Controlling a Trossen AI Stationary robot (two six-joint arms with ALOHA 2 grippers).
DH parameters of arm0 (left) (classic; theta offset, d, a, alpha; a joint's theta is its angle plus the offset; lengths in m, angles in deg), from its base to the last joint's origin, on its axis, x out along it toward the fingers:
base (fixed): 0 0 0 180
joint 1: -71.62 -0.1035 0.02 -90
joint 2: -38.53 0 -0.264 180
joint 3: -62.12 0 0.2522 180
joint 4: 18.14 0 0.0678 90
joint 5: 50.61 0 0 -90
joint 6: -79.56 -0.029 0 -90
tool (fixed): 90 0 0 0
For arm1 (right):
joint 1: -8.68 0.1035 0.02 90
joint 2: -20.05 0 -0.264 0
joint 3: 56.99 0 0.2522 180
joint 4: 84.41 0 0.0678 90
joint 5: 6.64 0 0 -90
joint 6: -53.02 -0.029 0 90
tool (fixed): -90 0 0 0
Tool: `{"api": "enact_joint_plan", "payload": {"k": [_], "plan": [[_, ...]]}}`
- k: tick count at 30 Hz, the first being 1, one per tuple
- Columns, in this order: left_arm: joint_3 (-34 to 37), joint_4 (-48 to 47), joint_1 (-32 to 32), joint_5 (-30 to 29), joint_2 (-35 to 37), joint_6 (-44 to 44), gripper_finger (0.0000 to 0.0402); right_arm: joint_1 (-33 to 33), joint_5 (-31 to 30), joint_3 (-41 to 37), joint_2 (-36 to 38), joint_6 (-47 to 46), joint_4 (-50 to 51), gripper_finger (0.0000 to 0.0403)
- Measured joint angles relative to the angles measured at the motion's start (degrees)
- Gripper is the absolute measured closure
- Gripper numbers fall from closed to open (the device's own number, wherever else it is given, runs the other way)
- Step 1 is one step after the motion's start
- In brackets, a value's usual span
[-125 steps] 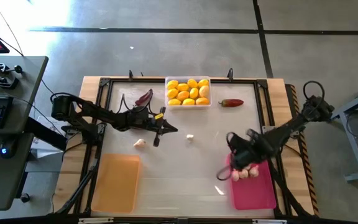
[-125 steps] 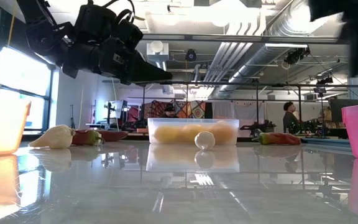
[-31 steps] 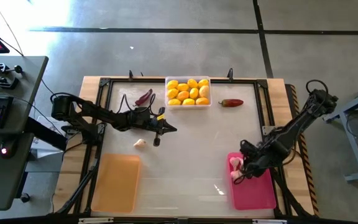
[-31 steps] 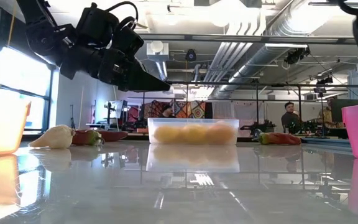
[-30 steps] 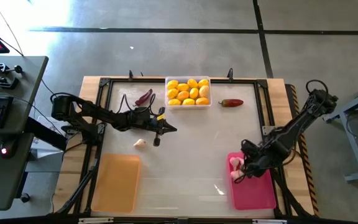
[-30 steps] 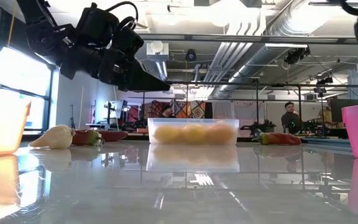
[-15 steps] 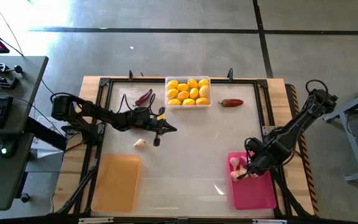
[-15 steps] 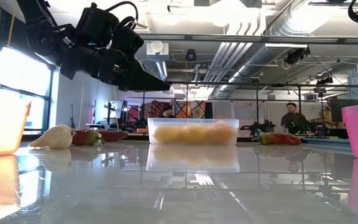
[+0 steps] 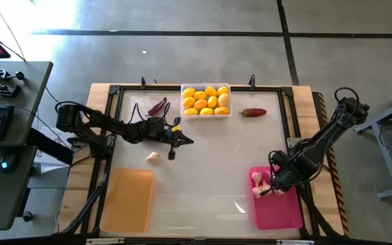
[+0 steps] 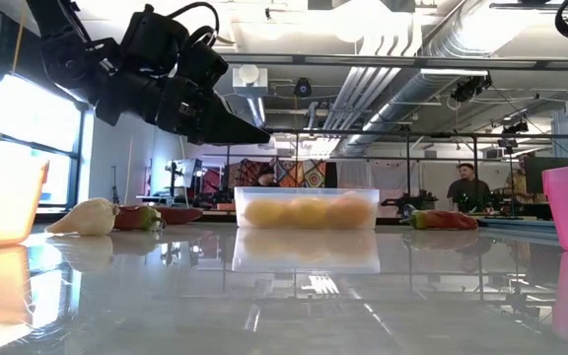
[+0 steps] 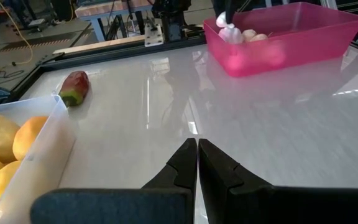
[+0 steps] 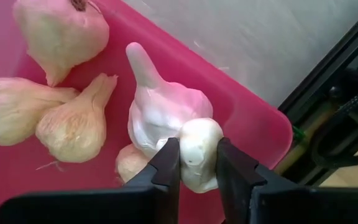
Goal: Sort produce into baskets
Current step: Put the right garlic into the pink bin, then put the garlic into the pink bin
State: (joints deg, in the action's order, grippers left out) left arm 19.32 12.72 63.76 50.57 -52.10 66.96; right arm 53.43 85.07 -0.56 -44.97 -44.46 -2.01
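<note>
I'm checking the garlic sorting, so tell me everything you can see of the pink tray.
The pink tray is a shallow rectangle of translucent bright pink plastic with rounded corners, sitting flat near the table's front right corner. Several whitish garlic bulbs lie loose at its far end; the near end looks bare. The right gripper reaches into it, opening around one small garlic bulb that sits against another bulb. From table height only its pink wall shows at the picture's edge.
</note>
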Motion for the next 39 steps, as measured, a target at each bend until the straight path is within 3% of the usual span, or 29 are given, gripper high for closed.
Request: {"api": "enact_joint_plan", "payload": {"k": [4, 14, 22, 28, 34, 39], "plan": [[0.01, 0.00, 0.00, 0.02, 0.00, 0.00, 0.0399, -0.02, -1.03, 0.04, -1.24, 1.69, 0.19, 0.0316], [0.02, 0.22, 0.02, 0.02, 0.00, 0.00, 0.0399, -0.13, -4.50, 0.11, -2.35, 2.57, 1.05, 0.0215], [0.02, 0.28, 0.02, 0.00, 0.00, 0.00, 0.0399, -0.12, -10.42, 4.50, -2.37, 3.49, 2.87, 0.0210], [0.02, 0.28, 0.01, 0.00, 0.00, 0.02, 0.0399, -0.11, -11.24, 4.74, -2.57, 5.04, 3.41, 0.0210], [0.02, 0.22, 0.02, 0.01, 0.00, 0.02, 0.0399, -0.13, -16.33, 4.81, -2.57, 7.33, 3.07, 0.0211], [-0.55, -2.47, 0.01, -0.01, 0.41, 1.89, 0.0399, -0.35, -23.75, 4.81, -2.57, 9.87, 2.93, 0.0245]]}}
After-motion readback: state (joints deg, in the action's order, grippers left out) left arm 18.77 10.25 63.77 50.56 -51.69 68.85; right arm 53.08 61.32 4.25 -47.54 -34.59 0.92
